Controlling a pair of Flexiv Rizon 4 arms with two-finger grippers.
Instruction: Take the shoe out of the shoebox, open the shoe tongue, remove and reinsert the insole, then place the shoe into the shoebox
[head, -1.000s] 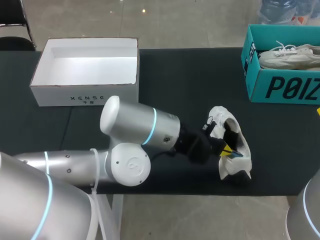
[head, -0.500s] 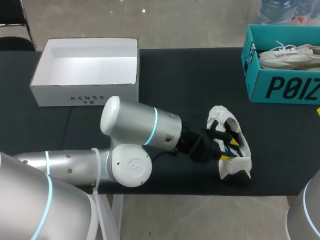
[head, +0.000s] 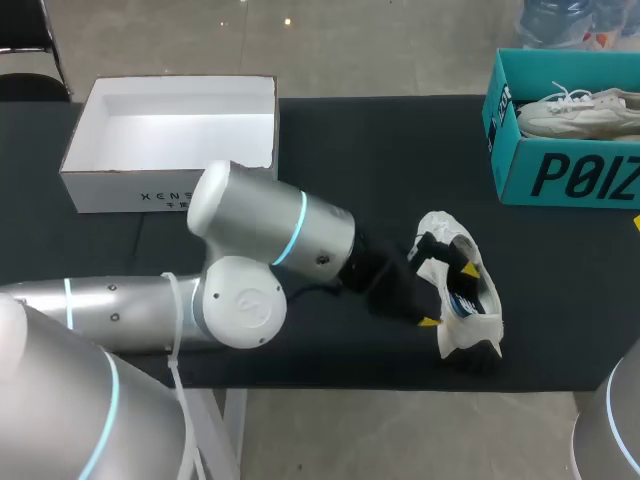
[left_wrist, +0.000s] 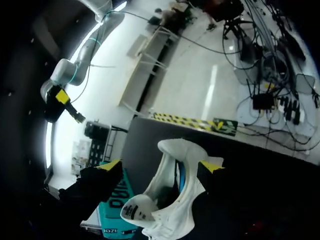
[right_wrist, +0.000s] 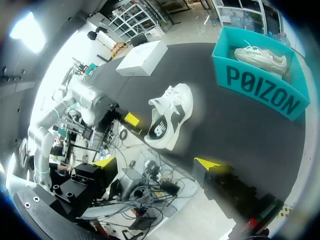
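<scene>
Leftmost, an open white shoebox (head: 170, 150) sat at the far left corner of the black desk (head: 380, 150). My left arm (head: 250, 270) came in from the left and lay low along the desk's front edge, ending just right of the middle.

The left claw (head: 448, 296) was open, its two yellow-tipped fingers (left_wrist: 110, 166) spread on either side of a white shoe (head: 472, 300). In the left wrist view one finger stood close beside the shoe's side and the other stood apart from it, so the shoe was not gripped. The shoe rested on the desk near the front edge, right of the middle. Its opening was turned toward the claw, with blue showing inside.

At the far right corner stood a teal shoebox (head: 560, 175) with a second pale shoe (head: 580, 110) lying in it.

The right claw (right_wrist: 156, 162) was open with nothing between its fingers. It hung above the front right of the desk, well apart from the white shoe.
</scene>
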